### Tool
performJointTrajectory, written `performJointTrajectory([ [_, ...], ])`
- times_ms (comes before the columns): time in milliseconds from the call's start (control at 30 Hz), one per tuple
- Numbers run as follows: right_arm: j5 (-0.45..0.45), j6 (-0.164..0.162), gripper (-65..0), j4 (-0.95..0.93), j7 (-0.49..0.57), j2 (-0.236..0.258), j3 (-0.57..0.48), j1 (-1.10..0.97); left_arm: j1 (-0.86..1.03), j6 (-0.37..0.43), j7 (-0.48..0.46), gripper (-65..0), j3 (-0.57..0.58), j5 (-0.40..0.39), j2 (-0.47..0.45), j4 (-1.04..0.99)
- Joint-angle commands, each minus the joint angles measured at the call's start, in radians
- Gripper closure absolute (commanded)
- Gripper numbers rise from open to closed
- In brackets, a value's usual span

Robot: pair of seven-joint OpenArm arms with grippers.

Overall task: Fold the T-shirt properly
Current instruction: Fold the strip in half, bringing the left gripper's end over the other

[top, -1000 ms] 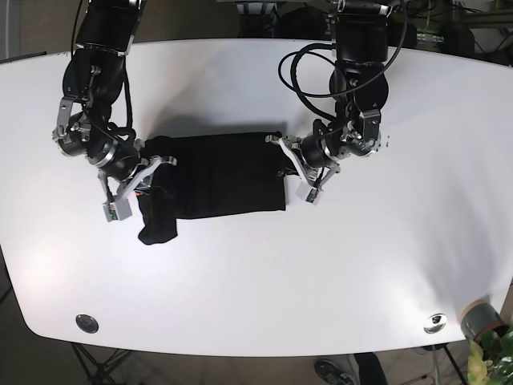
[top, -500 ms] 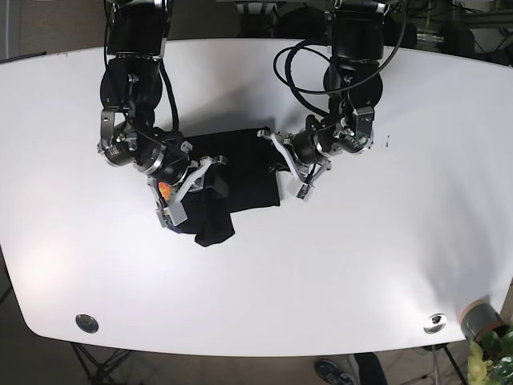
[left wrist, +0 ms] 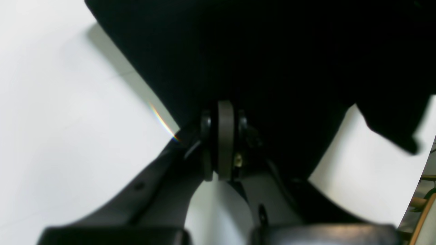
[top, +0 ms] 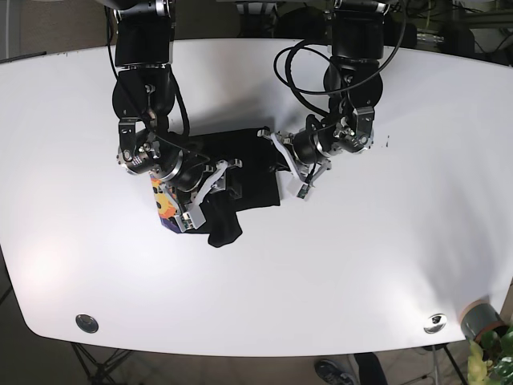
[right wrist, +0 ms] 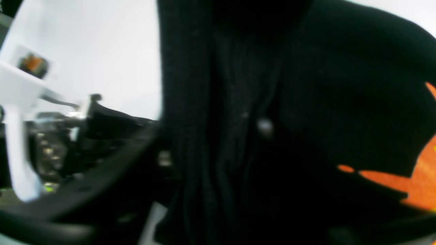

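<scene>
Left end effector clamps the black T-shirt [top: 248, 172], right one is letting go of it, arms close together

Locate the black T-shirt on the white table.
In the base view the black T-shirt lies bunched on the white table, slightly left of centre, between the right pincer and left pincer.

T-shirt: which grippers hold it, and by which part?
Only the left seems to. The right gripper is letting go of the T-shirt's folded-over end, orange print showing; the left gripper pins the opposite edge. The jaws themselves are hidden by cloth.
</scene>
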Motion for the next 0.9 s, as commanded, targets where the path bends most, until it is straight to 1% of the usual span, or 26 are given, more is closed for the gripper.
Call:
performJointTrajectory([
  [0, 0.005, 0.006, -32.8, 0.016, 0.026, 0.001, 0.0, 0.02, -0.005, 0.001, 0.036, 0.0, 0.003, 0.027, -0.003, 0.006],
  [33, 0.008, 0.006, -36.0, 0.016, 0.026, 0.001, 0.0, 0.02, -0.007, 0.001, 0.036, 0.0, 0.003, 0.027, -0.003, 0.006],
  [133, 0.008, 0.006, -41.5, 0.039, 0.024, 0.001, 0.0, 0.018, -0.007, 0.001, 0.036, 0.0, 0.003, 0.027, -0.003, 0.006],
  [233, 0.008, 0.006, -44.2, 0.076, 0.024, 0.001, 0.0, 0.004, -0.007, -0.001, 0.036, 0.0, 0.003, 0.027, -0.003, 0.006],
  [467, 0.013, 0.006, -44.5, 0.151, 0.024, 0.001, 0.009, -0.022, -0.008, -0.007, 0.036, 0.0, 0.003, 0.024, -0.003, 0.017],
  [533, 0.013, 0.007, -44.5, 0.176, 0.024, 0.001, 0.031, -0.034, -0.008, -0.007, 0.036, 0.0, 0.003, 0.024, -0.003, 0.039],
  [567, 0.013, 0.013, -44.5, 0.196, 0.024, 0.001, 0.049, -0.045, -0.008, -0.007, 0.036, 0.0, 0.003, 0.024, -0.003, 0.06],
  [767, 0.016, 0.015, -44.5, 0.228, 0.024, 0.001, 0.074, -0.1, -0.002, -0.007, 0.04, 0.0, 0.002, 0.024, -0.003, 0.184],
  [867, 0.051, 0.015, -44.4, 0.228, 0.024, 0.004, 0.077, -0.115, 0.022, -0.007, 0.04, 0.0, -0.004, 0.024, -0.012, 0.258],
])
